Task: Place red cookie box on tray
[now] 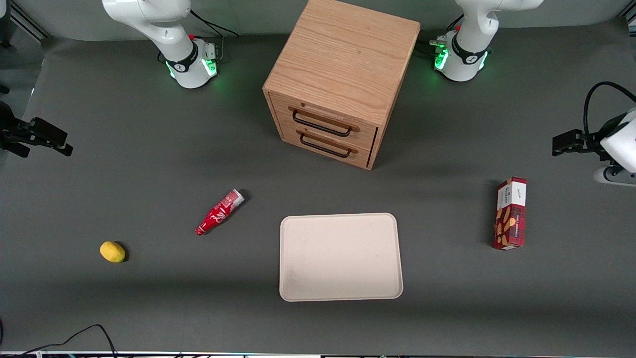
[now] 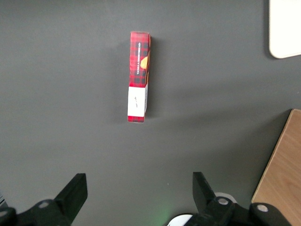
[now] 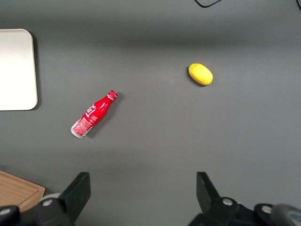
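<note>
Here the box (image 1: pixel 510 213) stands on its long edge on the counter (image 1: pixel 149 164), at about three o'clock from the tray (image 1: pixel 341 256) and well apart from it. The tool (image 2: pixel 136 197) hangs above the box with its fingers apart and nothing between them. To grasp well, it should probably come straight down over the box's middle, fingers closing across the thin faces, so the box neither tips nor swings. A bottle (image 1: pixel 220 212) and a lemon (image 1: pixel 113 251) lie toward the parked arm's end, out of the carry path.
</note>
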Robot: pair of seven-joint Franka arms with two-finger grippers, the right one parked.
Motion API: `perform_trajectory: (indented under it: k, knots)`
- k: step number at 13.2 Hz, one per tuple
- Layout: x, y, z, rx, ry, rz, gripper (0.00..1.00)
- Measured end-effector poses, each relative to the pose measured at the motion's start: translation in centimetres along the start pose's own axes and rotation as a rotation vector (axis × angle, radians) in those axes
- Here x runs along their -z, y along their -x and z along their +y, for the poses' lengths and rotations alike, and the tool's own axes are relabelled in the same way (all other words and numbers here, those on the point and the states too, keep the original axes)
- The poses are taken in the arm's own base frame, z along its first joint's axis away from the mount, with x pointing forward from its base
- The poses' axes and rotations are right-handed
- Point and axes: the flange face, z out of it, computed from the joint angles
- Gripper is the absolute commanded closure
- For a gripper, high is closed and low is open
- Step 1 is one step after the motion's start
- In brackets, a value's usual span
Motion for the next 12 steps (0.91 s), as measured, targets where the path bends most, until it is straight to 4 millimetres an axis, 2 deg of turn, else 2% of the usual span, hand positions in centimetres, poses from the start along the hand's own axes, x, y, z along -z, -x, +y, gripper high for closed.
perform_trajectory:
  k: [5,12]
  knots:
    - [-7.5,-2.1,-2.2,-0.004,0.0,-0.023,0.0]
    - [-20.9,-5.1,-2.0,-0.138,-0.05,0.143,0.0]
